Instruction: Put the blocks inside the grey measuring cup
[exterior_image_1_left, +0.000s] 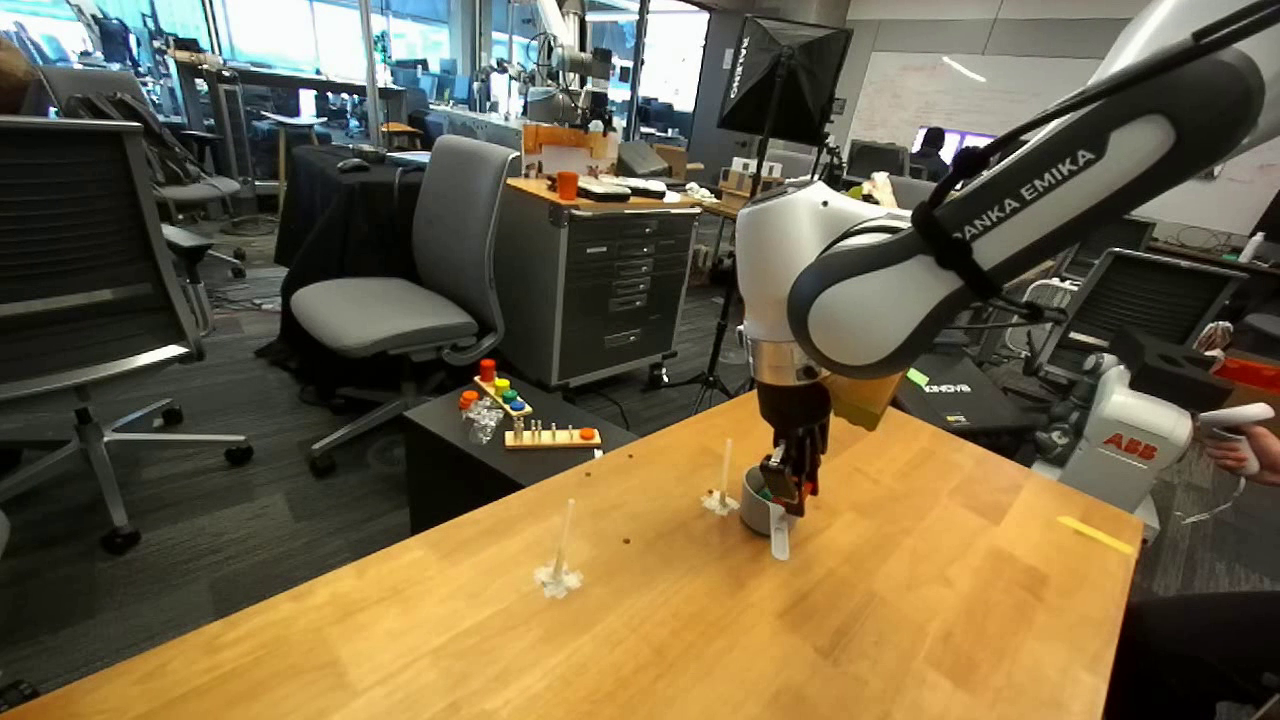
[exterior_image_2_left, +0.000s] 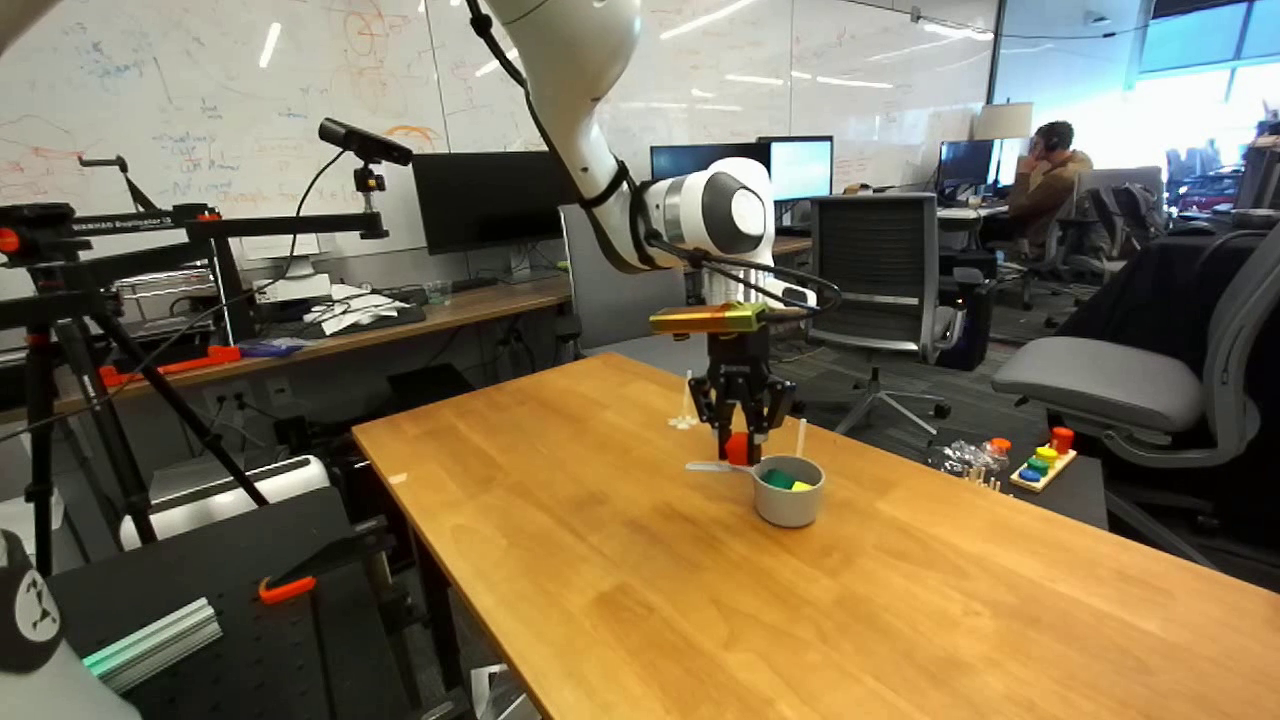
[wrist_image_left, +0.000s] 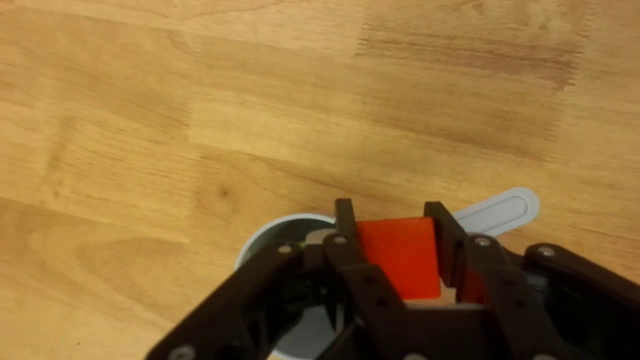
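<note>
The red block (wrist_image_left: 397, 257) shows a flat, nearly square face of bright orange-red in the wrist view. The dark green block (exterior_image_2_left: 777, 480) and the yellow block (exterior_image_2_left: 801, 487) lie inside the grey measuring cup (exterior_image_2_left: 790, 510), the green nearer its handle and the yellow beside it, each only partly visible over the rim. The cup is round and smooth-walled, darker within, and stands upright on the wooden desk (exterior_image_2_left: 900, 600). Its long flat handle (wrist_image_left: 500, 212), pale grey, ends in a rounded tip with a recessed outline.

The gripper (exterior_image_2_left: 740, 456) is pinching the red block between its two fingers, just beside the cup, on the side where the handle joins. In the wrist view the block covers the root of the handle; whether it touches cup or handle cannot be told.

Counted, there are three blocks, one of each colour: two in the cup, one held beside it. There is one cup. Two thin pale sticks rise upright from whitish patches, one stick (exterior_image_1_left: 726, 470) just beside the cup, the second (exterior_image_1_left: 566, 538) farther from it. One yellow strip (exterior_image_1_left: 1096, 535) lies well apart from the cup, as do two wooden peg boards (exterior_image_1_left: 552, 441) off the desk.
</note>
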